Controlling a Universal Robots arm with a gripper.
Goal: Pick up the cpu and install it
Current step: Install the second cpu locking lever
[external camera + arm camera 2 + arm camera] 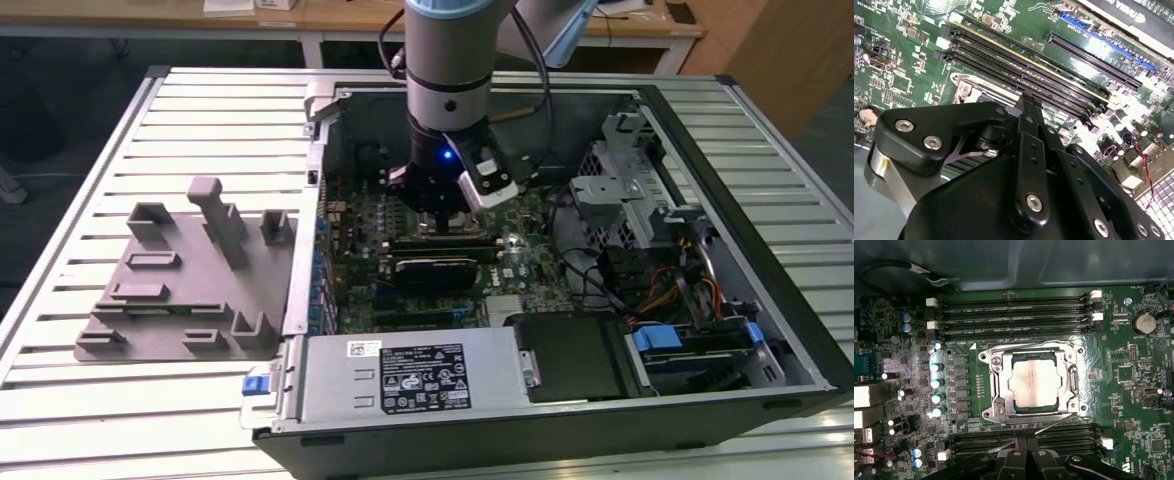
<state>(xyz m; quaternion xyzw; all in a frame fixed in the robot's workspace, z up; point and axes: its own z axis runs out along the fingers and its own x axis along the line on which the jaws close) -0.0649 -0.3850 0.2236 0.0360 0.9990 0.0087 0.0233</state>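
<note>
The hand (1026,456) is hanging low over the motherboard (1134,390) inside the open computer case (747,330), its two black fingers (1020,460) pressing together with nothing between them — in the second wrist view the fingers (1030,107) are meeting edge to edge just above the memory slots (1054,75). In the first wrist view the cpu (1034,382) is sitting flat in its socket (996,365), just at 12 o'clock from the fingertips, with the metal socket frame lying around it and a thin lever rod (1054,426) slanting between chip and hand. Rows of memory slots are running past the socket at 12 o'clock and 6 o'clock. In the exterior view the arm (454,90) is reaching straight down into the case, which is lying on a slatted worktop (200,120) — a grey plastic fixture (187,275) is resting on the worktop at 9 o'clock from the case.
</note>
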